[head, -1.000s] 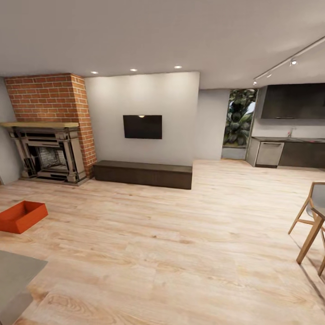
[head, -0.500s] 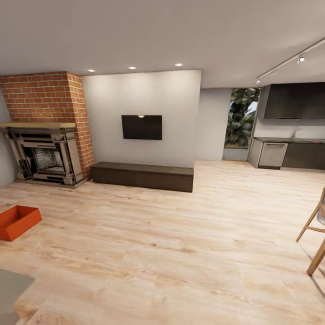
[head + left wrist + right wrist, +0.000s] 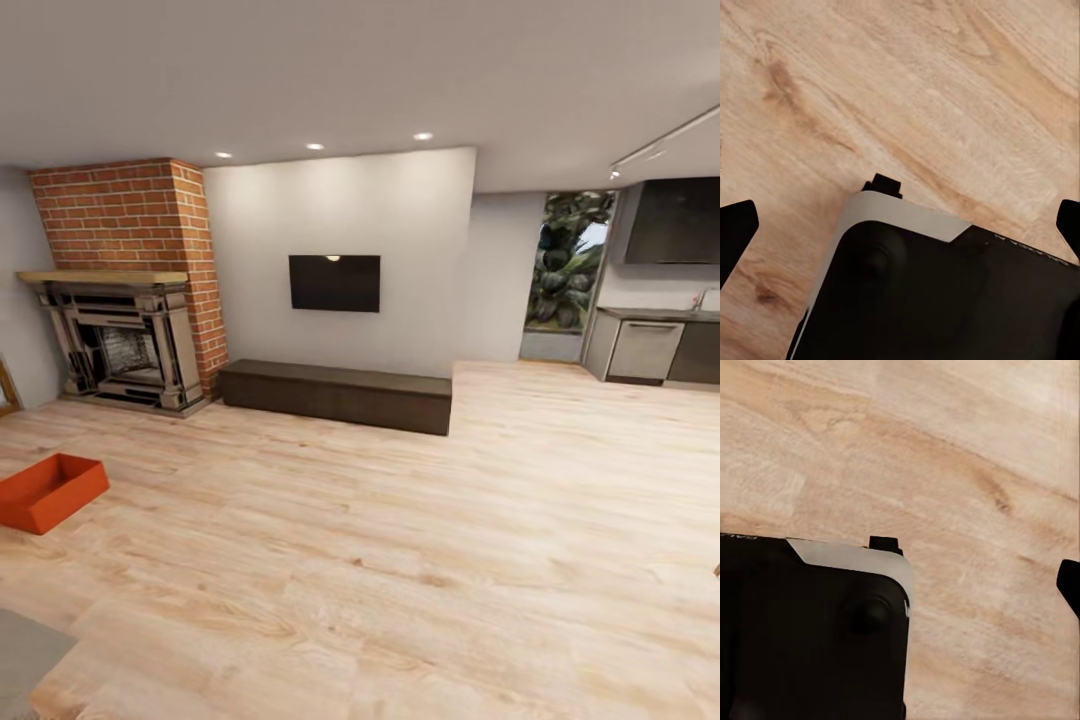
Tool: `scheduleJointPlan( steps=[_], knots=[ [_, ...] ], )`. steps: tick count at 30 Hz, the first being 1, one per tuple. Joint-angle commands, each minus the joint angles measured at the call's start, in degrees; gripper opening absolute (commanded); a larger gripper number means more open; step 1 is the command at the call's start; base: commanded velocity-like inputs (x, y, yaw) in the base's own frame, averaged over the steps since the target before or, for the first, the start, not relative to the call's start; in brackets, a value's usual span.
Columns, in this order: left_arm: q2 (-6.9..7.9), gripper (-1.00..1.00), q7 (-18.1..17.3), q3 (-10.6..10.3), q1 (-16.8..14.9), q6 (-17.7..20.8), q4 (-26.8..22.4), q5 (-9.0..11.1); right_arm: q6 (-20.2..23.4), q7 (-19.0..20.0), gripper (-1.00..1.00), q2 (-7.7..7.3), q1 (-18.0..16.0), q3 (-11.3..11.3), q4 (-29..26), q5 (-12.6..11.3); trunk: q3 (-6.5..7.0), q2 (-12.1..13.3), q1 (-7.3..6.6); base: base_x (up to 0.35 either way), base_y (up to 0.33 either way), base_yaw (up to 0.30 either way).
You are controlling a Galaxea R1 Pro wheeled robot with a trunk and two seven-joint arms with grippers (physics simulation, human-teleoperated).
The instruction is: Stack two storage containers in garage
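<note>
Living room, light plank floor [image 3: 400,560]. One orange-red storage container [image 3: 48,490] sits on the planks at far left, open side up, well in front of the brick fireplace [image 3: 120,290]. Black TV [image 3: 334,283] hangs above a long dark bench [image 3: 335,394]. Left gripper [image 3: 900,225] has fingers spread wide, nothing held (robot's dark base below). Right gripper [image 3: 945,577]: one fingertip visible, spread uncertain.
</note>
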Motion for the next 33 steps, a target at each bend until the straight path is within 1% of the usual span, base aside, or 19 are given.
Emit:
scheduleJointPlan(
  steps=[1,14,20,33],
  knots=[
    [-0.03,1.0,0.18,-0.48,-0.03,-0.15,-0.02,0.35,-0.25,-0.36,1.0,0.02,-0.08,-0.1,0.16,0.58,-0.09,-0.06,0.04,0.325,0.0,0.273],
    [-0.23,1.0,0.18,-0.62,-0.03,-0.09,-0.02,0.25,0.02,-0.2,1.0,-0.01,-0.08,-0.46,0.16,0.2,-0.09,-0.06,0.04,0.325,0.0,0.277],
    [-0.24,1.0,0.18,-0.66,-0.03,-0.14,-0.02,0.21,-0.12,-0.08,1.0,-0.13,-0.08,0.18,0.16,0.86,-0.09,-0.06,0.04,0.325,0.0,0.042],
    [-0.18,1.0,0.18,-0.66,-0.01,-0.35,-0.02,0.21,-0.14,-0.01,1.0,-0.15,-0.08,0.41,0.16,0.99,-0.09,-0.06,0.04,0.325,0.0,0.002]
  ],
)
